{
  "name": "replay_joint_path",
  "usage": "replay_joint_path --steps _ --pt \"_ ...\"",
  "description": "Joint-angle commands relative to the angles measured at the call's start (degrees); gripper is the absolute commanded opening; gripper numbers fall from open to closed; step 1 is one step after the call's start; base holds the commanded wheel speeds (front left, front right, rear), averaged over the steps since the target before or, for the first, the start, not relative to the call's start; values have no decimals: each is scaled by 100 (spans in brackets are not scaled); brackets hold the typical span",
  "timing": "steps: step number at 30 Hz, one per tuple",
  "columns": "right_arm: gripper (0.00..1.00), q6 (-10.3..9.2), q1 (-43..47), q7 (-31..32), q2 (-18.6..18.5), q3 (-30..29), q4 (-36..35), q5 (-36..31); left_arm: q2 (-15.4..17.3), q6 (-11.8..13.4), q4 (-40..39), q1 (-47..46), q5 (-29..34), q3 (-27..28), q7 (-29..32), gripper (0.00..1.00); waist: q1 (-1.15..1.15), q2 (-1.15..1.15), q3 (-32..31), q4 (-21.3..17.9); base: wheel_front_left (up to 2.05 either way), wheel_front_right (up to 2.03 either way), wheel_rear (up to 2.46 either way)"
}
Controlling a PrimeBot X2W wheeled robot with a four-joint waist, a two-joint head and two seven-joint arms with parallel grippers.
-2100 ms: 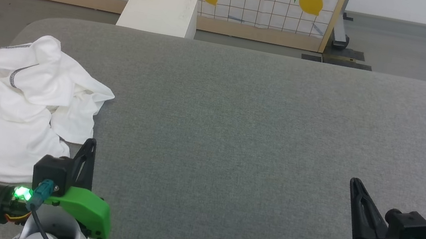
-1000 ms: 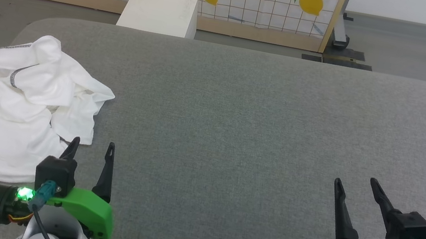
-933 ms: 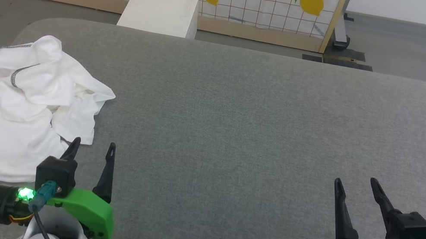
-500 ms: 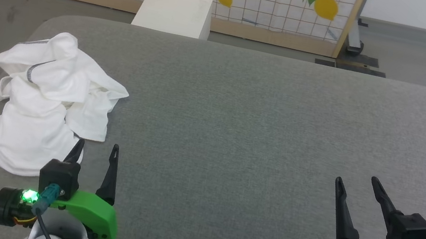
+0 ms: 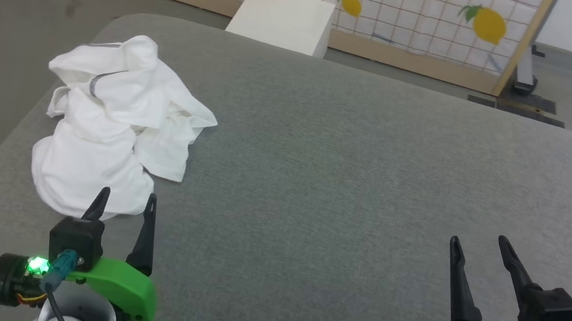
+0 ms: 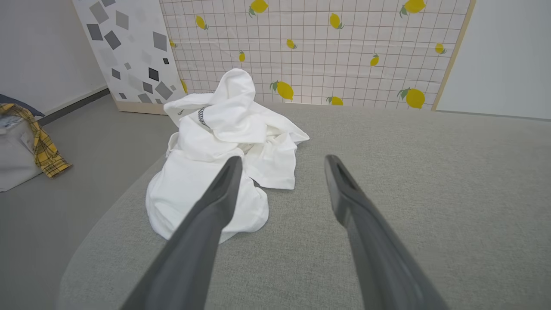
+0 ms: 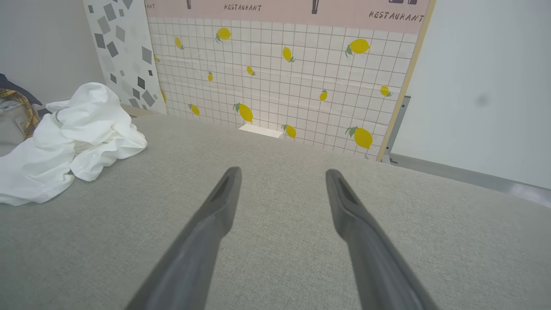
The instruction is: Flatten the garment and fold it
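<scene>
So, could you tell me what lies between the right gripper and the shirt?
The stretch between the right gripper and the shirt is bare grey padding; the head and right wrist views show it.

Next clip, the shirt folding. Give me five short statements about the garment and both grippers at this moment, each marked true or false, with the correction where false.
1. The garment lies crumpled in a heap near the left end of the grey padded surface. True.
2. The left gripper is shut on the garment's hem. False: its jaws stand open and grip nothing.
3. The right gripper is open over bare surface, well away from the garment. True.
4. The garment is already spread flat. False: it is bunched up, with folds piled over one another.
5. A white box stands on the floor beyond the surface, in front of a lemon-patterned panel. True.
</scene>
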Motion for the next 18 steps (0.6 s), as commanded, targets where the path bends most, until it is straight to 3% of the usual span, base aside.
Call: replay_joint_path --steps 1,18 --pt "100 -3 -45 -56 4 10 13 -32 45 36 23 -76 -102 -14 -72 100 0 0 5 161 0 0 0" --pt "100 -4 -54 -155 6 70 21 -43 97 187 71 -2 -273 -52 -273 100 0 0 -39 800 0 0 0"
